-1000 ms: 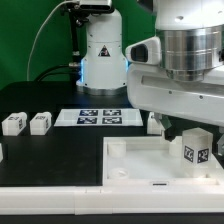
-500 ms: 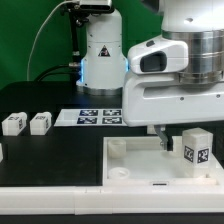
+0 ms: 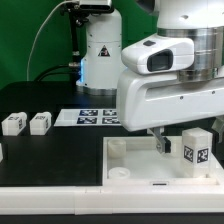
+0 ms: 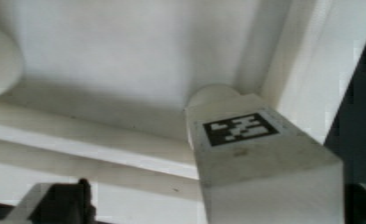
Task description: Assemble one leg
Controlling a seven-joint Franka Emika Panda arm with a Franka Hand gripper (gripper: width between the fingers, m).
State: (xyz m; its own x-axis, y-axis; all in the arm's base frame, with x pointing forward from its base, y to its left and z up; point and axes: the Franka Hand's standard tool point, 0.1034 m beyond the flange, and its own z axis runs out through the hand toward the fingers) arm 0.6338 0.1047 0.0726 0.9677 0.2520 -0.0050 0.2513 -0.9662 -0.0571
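A leg [image 3: 197, 150], a small white block with a black-and-white tag, stands upright at the exterior view's right end of the large white tray-like part [image 3: 130, 160]. In the wrist view the leg [image 4: 251, 150] stands between my fingers. My gripper [image 4: 215, 205] is open around it. One dark finger [image 4: 64, 200] stands well apart from the leg, and the other is only a dark strip at the picture's edge. In the exterior view one finger [image 3: 158, 142] hangs beside the leg. Two more legs [image 3: 13, 124] [image 3: 40, 122] lie on the black table.
The marker board [image 3: 90, 117] lies behind the tray-like part. The robot base [image 3: 100, 50] stands at the back. A white piece [image 3: 2, 152] shows at the exterior view's left edge. My arm's body fills the exterior view's upper right.
My arm's body has turned and the gripper has stayed at about the same height. The upright leg has stayed in place.
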